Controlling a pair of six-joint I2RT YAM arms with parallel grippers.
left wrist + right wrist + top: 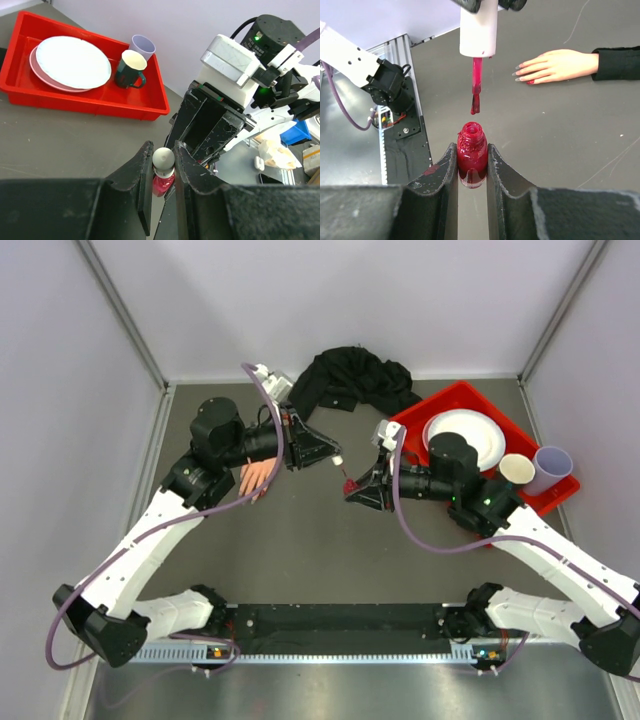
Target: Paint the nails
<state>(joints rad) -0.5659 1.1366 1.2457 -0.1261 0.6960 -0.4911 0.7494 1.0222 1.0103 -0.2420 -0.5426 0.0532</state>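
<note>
— Where are the nails (516, 74)?

— At the fingertips of the mannequin hand (555, 66), which lies palm down on the table (560, 140), well apart from the bottle (471, 150). They look pale. There is a red spot at the tip of the little finger, but I can't tell if it's polish.

— And the jaws?

— The right gripper (471, 155) is clamped on the bottle's body, with the neck open and upright. The left gripper (163, 151) is clamped on the white cap (478, 30), and the brush (476, 95) hangs just above the neck.

— How will the nails handle?

— I'd guess they're hard, smooth and tiny, so there's nothing to grip. Only the brush tip should touch them. The hand looks light and isn't pinned down, so a firm push could slide it.

— So where should the hold be?

— Stay on the sides of the cap. The bristles are soft and loaded with wet polish, so a drip is likely. The bottle looks like glass and is open, so it should be kept level.
</note>
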